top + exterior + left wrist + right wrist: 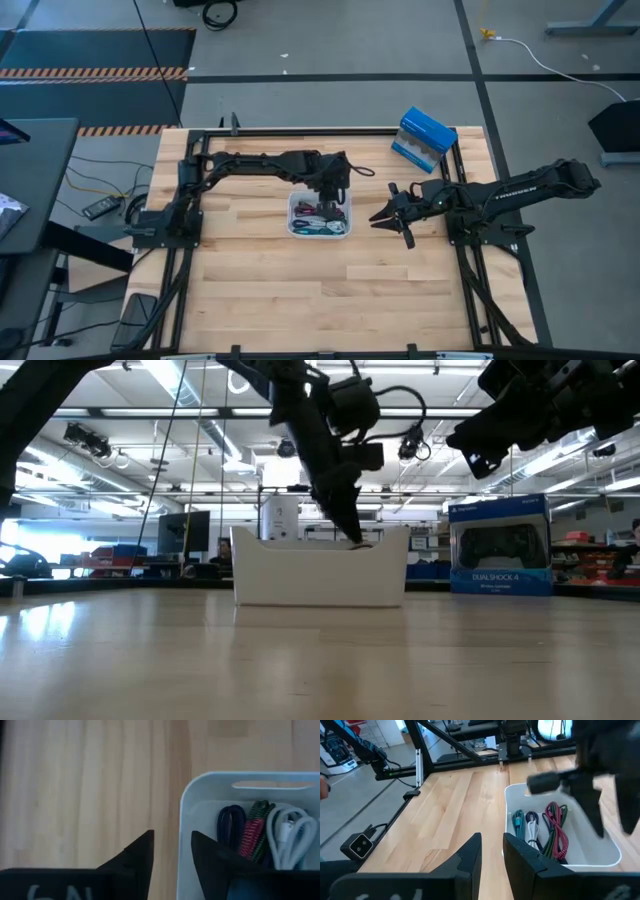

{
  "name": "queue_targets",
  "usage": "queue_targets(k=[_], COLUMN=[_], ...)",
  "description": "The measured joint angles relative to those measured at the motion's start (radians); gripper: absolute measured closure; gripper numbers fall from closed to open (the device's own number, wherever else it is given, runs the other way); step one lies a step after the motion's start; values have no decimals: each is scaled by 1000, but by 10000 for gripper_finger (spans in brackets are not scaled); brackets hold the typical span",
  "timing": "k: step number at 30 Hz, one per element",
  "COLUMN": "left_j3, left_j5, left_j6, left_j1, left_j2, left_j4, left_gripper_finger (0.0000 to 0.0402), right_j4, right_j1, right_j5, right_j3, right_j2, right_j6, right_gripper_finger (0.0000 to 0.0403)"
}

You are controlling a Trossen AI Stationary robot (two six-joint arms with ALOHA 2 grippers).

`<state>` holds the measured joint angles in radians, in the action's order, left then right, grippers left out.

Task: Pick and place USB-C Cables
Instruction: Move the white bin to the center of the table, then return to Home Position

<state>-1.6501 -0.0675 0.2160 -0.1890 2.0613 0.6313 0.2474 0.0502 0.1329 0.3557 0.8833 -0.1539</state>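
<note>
While the left gripper [331, 200] hangs over the white tray [294, 229] near the table's middle, its fingers [141, 851] stand partly apart and empty, straddling one tray wall, which looks like a release just made. The cables [322, 215] lie bundled inside the tray. Next it likely must close again. To the right, the right gripper [392, 215] waits above bare table [260, 300] beside the tray, fingers [470, 851] slightly apart, holding nothing.

We see a white tray [600, 851], red-and-black braided, green-and-black braided, teal, white and dark purple USB-C Cables [540, 832], blue-and-white box [425, 139], pale wood table [260, 290]
</note>
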Motion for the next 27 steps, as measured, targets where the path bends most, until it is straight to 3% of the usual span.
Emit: queue_targets(k=[7, 16, 20, 27], left_j3=[-138, -104, 14, 431], left_j5=[28, 120, 163, 204], left_j6=[20, -73, -115, -210], left_j1=[-6, -16, -2, 28], left_j2=[-2, -76, -167, -405], left_j4=[169, 125, -19, -578], left_gripper_finger=[251, 264, 275, 285], right_j4=[-17, -36, -39, -68], right_j1=[0, 0, 0, 0], right_j5=[12, -29, -63, -79], right_j3=[0, 0, 0, 0], right_j2=[0, -6, -29, -53], right_j6=[-6, -12, -12, -8], right_gripper_finger=[317, 317, 317, 317])
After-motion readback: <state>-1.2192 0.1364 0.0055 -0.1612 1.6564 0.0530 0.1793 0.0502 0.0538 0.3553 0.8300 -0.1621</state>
